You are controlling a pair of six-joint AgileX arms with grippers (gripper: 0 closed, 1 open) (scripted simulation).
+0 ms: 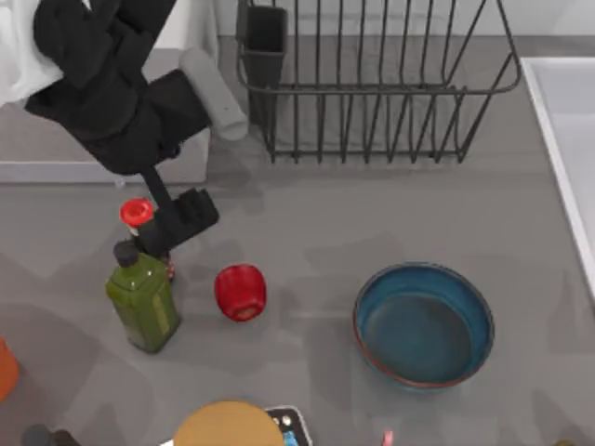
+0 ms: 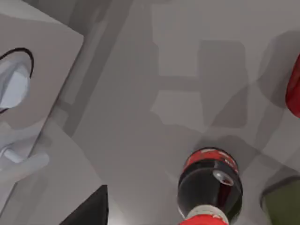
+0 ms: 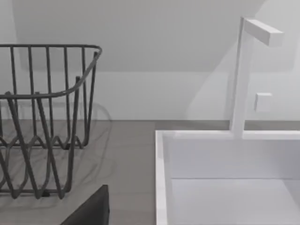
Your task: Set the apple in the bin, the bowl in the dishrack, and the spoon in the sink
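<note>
The red apple lies on the grey table, just right of a green bottle; its edge also shows in the left wrist view. To its right stands the teal-blue bowl, upright and empty. The black wire dishrack stands at the back, and the white sink lies along the right edge. My left gripper hangs above and behind the apple, beside a dark bottle with a red cap. The spoon and the bin are out of view.
A grey microwave fills the back left under my left arm. At the left edge sits an orange object, and at the front edge a tan round object and a small pink tip. A white tap rises behind the sink.
</note>
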